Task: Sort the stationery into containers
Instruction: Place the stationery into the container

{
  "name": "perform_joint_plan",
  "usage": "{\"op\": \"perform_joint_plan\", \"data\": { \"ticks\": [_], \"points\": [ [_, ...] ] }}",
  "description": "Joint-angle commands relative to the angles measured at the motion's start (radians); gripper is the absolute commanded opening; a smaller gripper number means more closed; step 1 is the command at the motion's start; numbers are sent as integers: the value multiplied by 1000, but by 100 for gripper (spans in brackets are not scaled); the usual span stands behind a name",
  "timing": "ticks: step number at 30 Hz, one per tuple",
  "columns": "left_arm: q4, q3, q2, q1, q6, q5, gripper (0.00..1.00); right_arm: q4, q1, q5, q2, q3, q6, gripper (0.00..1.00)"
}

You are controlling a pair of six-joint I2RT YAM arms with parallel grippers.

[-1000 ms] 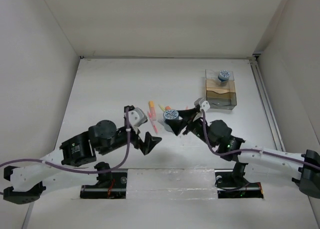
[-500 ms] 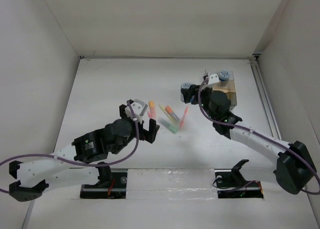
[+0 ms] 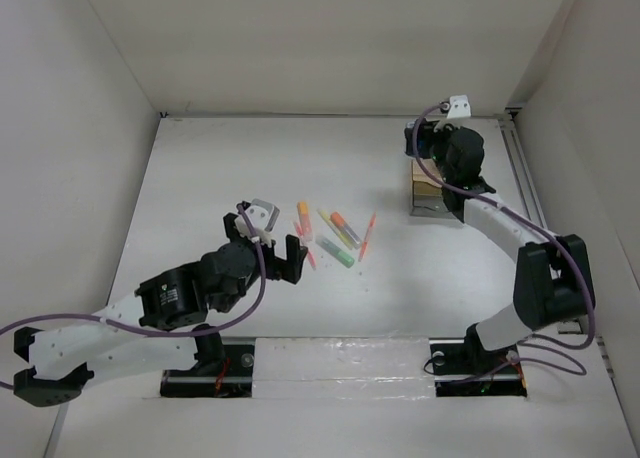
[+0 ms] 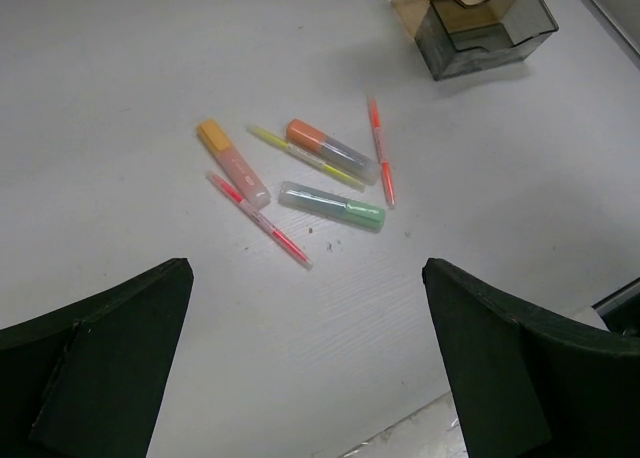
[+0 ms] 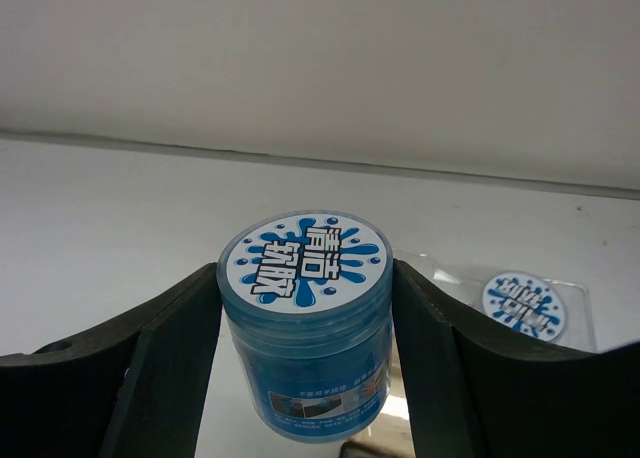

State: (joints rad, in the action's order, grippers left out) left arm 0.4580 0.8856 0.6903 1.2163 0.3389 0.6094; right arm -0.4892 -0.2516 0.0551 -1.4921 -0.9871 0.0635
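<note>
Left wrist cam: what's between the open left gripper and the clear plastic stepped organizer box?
Six loose slim pens and markers scattered on the white table; nothing else. Left wrist view shows it.

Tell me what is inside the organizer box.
The organizer box looks empty in its near compartment. One tub shows within its clear walls; the right arm covers the rest from above.

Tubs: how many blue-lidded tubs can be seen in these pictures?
2. One tub is clamped in the right pincer; the second tub sits in the clear box beyond it. The right arm covers part of the box, so another may be hidden.
</note>
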Motion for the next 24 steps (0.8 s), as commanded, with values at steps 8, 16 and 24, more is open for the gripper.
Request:
{"op": "perform_joint_plan", "data": {
  "ticks": [8, 16, 24],
  "points": [
    [-48, -31, -69, 2, -34, -34, 99, -222, 169, -302, -230, -234, 44, 0],
    [-67, -50, -127, 2, -52, -63, 99, -213, 198, -313, -381, -355, 53, 0],
    [-76, -50, -127, 2, -61, -83, 99, -213, 241, -350, -442, -364, 53, 0]
  ]
}}
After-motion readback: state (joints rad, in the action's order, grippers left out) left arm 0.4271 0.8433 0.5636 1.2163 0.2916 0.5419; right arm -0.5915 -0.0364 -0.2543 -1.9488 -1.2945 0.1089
